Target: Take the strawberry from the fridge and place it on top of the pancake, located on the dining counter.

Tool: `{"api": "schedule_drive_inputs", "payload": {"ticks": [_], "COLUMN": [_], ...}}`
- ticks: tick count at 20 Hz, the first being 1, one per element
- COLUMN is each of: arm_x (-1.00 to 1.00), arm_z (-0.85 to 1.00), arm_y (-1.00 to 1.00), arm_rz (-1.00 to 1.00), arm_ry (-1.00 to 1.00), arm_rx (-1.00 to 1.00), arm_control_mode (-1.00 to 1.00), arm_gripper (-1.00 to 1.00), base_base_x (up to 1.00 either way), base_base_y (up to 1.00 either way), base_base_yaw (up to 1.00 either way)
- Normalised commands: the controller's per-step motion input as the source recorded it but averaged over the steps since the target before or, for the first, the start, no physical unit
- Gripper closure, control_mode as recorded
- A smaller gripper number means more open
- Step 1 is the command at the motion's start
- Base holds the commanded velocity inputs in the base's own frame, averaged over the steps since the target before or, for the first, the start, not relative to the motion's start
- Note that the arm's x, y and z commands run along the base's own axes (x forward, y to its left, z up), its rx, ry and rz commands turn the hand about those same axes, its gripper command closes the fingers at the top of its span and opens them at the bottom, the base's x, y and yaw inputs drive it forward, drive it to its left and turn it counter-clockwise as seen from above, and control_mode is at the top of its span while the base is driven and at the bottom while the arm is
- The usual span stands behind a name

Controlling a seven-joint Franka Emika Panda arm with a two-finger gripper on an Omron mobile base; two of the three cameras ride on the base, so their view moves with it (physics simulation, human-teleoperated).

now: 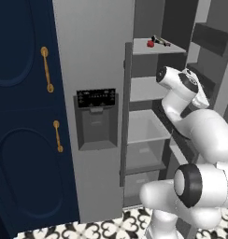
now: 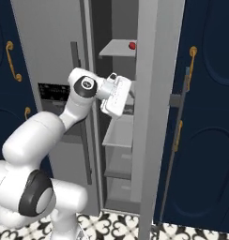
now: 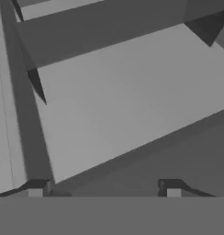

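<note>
Strawberry [image 1: 150,43] sat on top shelf [image 1: 160,47] of open fridge [image 1: 95,70], beside a dark thin item [image 1: 160,41]. Gripper [image 3: 104,189] reached in over a lower shelf [image 3: 127,110], fingers [image 3: 173,189] wide apart, holding nothing.

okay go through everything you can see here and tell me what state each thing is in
fridge: right door open, left door shut.
strawberry: resting on the top shelf, untouched.
dark thin item: lying beside the strawberry.
gripper: open, empty, over a lower shelf.
</note>
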Motion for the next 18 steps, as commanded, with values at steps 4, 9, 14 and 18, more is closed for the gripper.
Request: {"api": "schedule_drive_inputs", "payload": {"ticks": [4,9,14,18], "arm_x": [-0.02,0.00,-0.22,-0.54], "arm_z": [-0.02,0.00,0.00,0.00], "arm_y": [-0.66,-0.32,0.15,0.70], "arm_rz": [0.00,0.00,0.04,0.08], "arm_ry": [0.17,0.04,-0.03,-0.20], "arm_rx": [0.00,0.00,0.00,0.07], "arm_control_mode": [-1.00,-1.00,-1.00,-1.00], "arm_gripper": [-1.00,-1.00,-1.00,-1.00], "base_base_x": [0.00,0.00,0.00,0.00], "base_base_y": [0.00,0.00,0.00,0.00], "base_base_yaw": [0.00,0.00,0.00,0.00]}}
